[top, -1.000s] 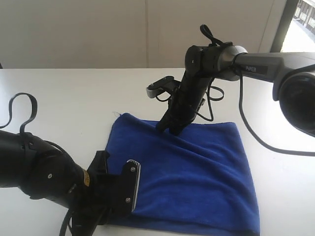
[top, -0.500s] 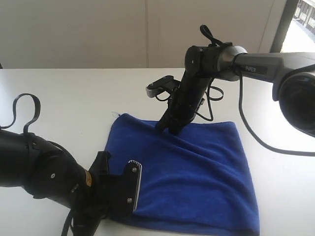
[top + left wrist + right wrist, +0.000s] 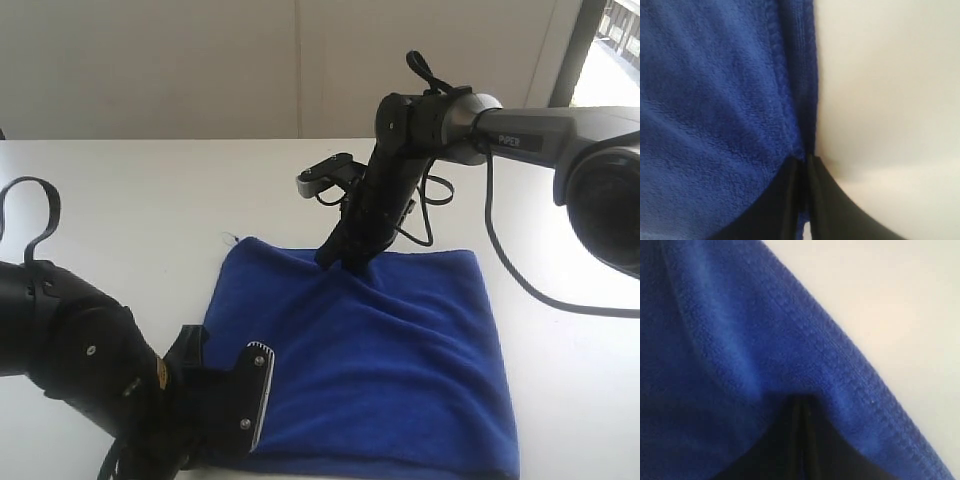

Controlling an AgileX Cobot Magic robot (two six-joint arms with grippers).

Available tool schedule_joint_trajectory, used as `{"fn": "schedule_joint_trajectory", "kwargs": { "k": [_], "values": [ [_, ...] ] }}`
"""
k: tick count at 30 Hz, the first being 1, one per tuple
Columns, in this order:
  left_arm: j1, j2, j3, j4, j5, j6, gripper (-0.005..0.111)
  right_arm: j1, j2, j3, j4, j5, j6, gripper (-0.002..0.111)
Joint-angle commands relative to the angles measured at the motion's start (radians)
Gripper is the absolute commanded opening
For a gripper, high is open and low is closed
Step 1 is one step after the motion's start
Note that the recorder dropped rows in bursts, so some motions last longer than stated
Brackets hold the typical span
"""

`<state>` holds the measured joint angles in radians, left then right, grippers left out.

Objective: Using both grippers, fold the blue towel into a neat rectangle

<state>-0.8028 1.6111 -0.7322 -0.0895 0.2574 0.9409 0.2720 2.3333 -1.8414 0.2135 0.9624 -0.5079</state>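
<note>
The blue towel lies spread on the white table, roughly rectangular, with a loose thread at its far left corner. My left gripper is a little above the table at the towel's left edge, its black finger in plain view. In the left wrist view the left gripper is shut on the towel's hem. My right gripper points down at the far edge. In the right wrist view the right gripper is shut on a raised pinch of towel.
A pale wall runs behind the table, with a dark window frame at the far right. Black cables hang by the right arm and one loops off the left arm. Bare tabletop lies beside the hem.
My left arm has pulled left and toward the near edge, dragging the towel's left side with it; the far left corner has slid left. The right gripper has stayed put.
</note>
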Motion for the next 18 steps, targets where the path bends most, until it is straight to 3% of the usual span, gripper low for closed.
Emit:
{"fn": "schedule_joint_trajectory", "kwargs": {
  "k": [1,10,18],
  "values": [
    [-0.008,-0.009,0.010,-0.052,0.058,-0.002,0.013,-0.004,0.013,-0.002,-0.005,-0.014,-0.013,0.000],
    [-0.008,-0.033,0.009,-0.061,0.120,-0.002,0.013,-0.004,0.013,-0.002,-0.005,-0.024,-0.013,0.000],
    [-0.008,-0.208,-0.031,-0.066,0.157,-0.002,0.013,-0.004,-0.051,-0.002,-0.010,-0.066,-0.009,0.000]
  ]
}}
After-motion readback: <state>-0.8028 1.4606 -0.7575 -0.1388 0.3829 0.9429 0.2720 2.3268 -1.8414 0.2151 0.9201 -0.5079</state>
